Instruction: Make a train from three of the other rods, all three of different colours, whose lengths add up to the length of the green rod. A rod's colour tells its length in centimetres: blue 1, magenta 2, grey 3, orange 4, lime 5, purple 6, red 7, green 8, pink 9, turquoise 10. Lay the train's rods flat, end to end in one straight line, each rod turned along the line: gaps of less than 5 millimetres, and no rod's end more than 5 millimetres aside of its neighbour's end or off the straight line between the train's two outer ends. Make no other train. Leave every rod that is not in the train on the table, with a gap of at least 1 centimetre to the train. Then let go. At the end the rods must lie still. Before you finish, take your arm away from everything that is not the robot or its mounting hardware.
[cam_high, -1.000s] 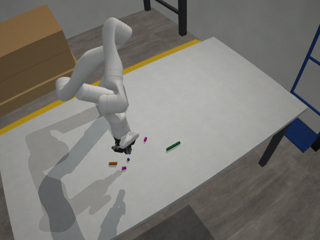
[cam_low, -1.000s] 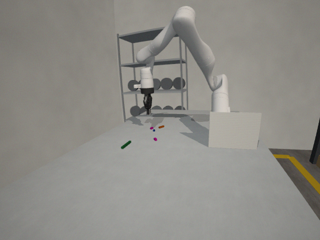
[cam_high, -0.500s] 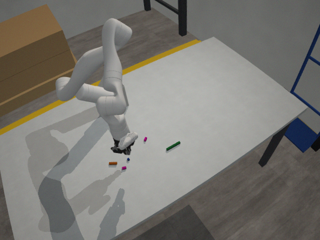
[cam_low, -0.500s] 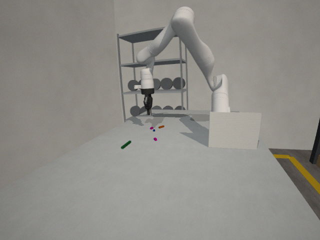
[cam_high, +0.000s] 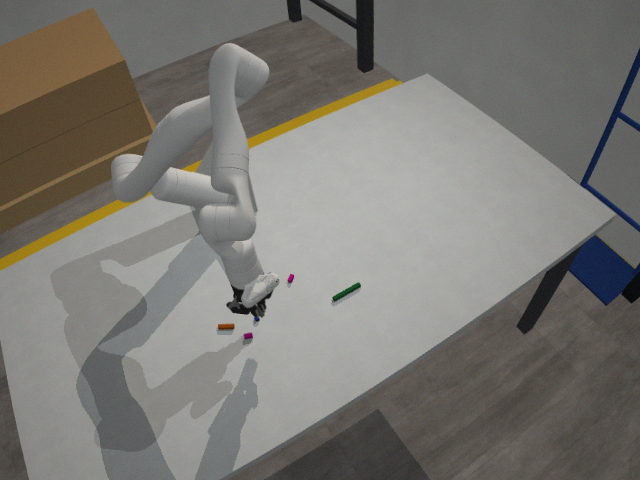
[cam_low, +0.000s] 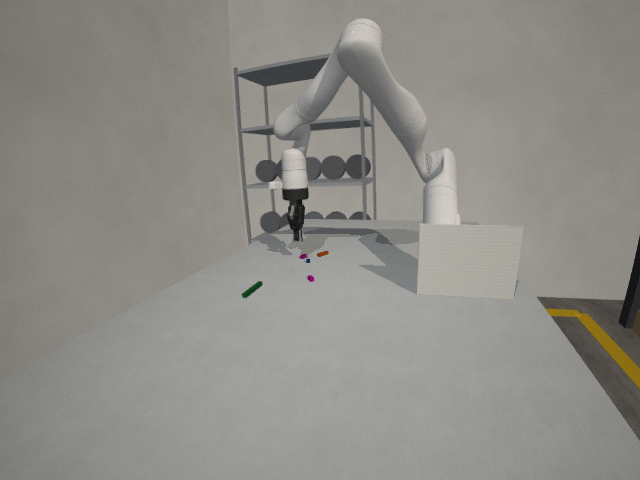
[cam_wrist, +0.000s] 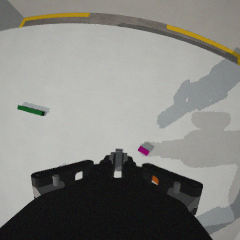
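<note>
Whether the gripper (cam_high: 256, 310) was open or held a small rod betw. the fingertips could not be made out in the top & ext. views. The arm (cam_high: 227, 155) was bent down over the near-left part of the table (cam_high: 413, 180), w/ the gripper pointed downward and held above the surface. The green rod (cam_high: 346, 291) was found lying flat on the table, well apart from the gripper and to its right in the top view, w/ no other rod touching it. A blue rod (cam_high: 256, 319) was seen just below the fingertips in the top view; whether it was touched could not be told. An orange rod (cam_high: 225, 326) lay flat nearby, left of the blue rod, and a magenta rod (cam_high: 248, 335) lay near both, none of the three touching. A 2nd magenta rod (cam_high: 290, 278) was located on the other side of the gripper, betw. it and the green rod. In the ext. view a white block (cam_low: 467, 260) was seen standing on the table in front of the arm's base, and a shelf rack (cam_low: 279, 72) w/ dark rolls behind the table
</note>
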